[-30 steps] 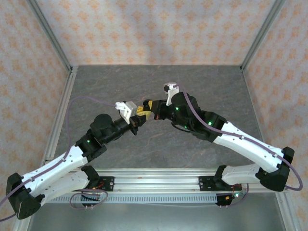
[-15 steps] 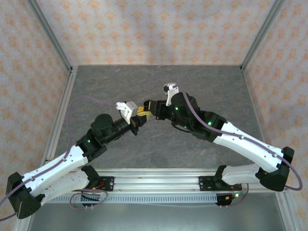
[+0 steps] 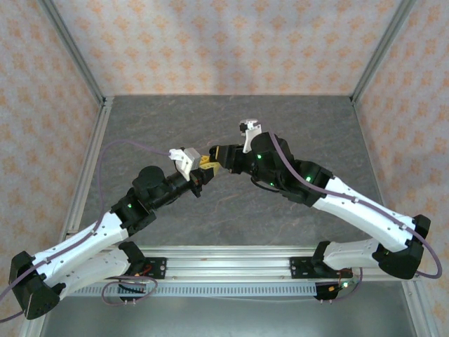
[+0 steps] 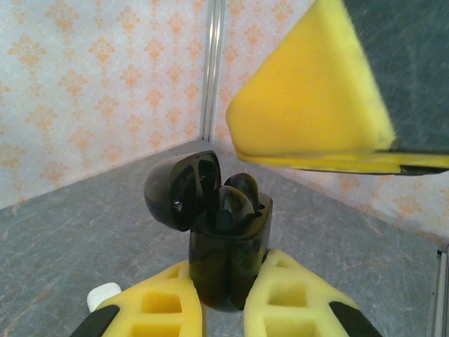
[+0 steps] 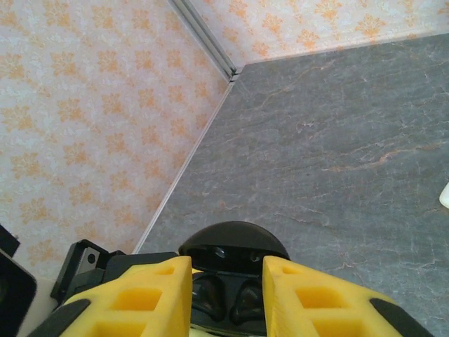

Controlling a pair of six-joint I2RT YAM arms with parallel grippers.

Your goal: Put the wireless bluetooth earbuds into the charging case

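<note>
Case (image 4: 228,253) open in clamped left jaws, right jaws apart above, walls (image 3: 210,49) far off.

The right gripper (image 5: 226,272) hangs with its yellow fingers (image 5: 151,284) spread at 6 o'clock. In the gap between them sits a black charging case (image 5: 235,246), lid open, two black earbuds (image 5: 245,298) seated inside. The grey table (image 5: 337,133) runs toward 1 o'clock, and a metal frame rail (image 5: 203,35) lies at 12. A small white object (image 5: 444,195) shows at 3 o'clock.
</note>
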